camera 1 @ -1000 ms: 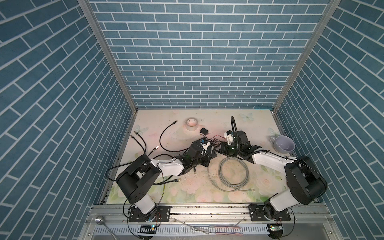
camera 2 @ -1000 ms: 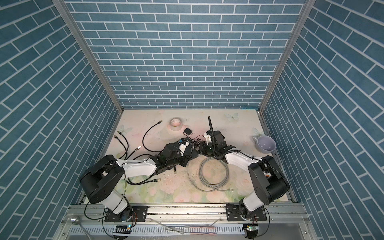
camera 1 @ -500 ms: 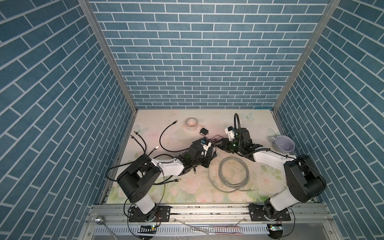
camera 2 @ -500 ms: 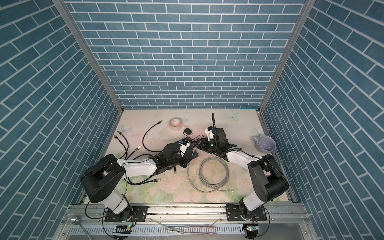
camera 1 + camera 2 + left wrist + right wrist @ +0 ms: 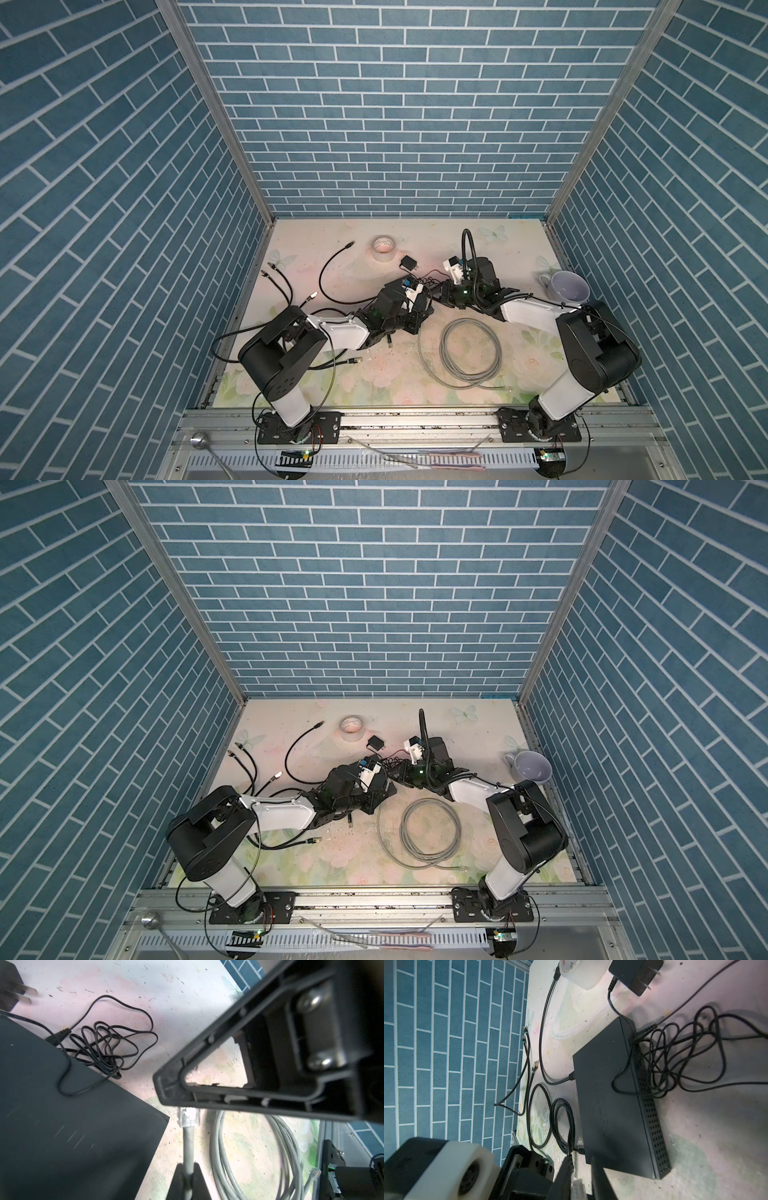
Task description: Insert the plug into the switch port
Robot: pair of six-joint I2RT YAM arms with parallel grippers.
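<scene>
The plug (image 5: 188, 1119), clear and at the end of the grey cable (image 5: 188, 1147), hangs just beside a corner of the switch (image 5: 62, 1126), not in any port yet. It points along the edge of the switch and not into it, so I think it must first be turned toward the side where two black cables (image 5: 550, 1076) are plugged in. The danger is there: if the jaws close off the middle, the plug can twist or slip out. The switch lies free, so a push can slide it away, and the loose coil (image 5: 469, 353) near the switch can pull the cable back. The left gripper (image 5: 188, 1167) is closed tight on the grey cable just behind the plug. The right gripper (image 5: 580, 1159) has its jaws narrow around the plug; whether they pinch it already, I cannot tell
</scene>
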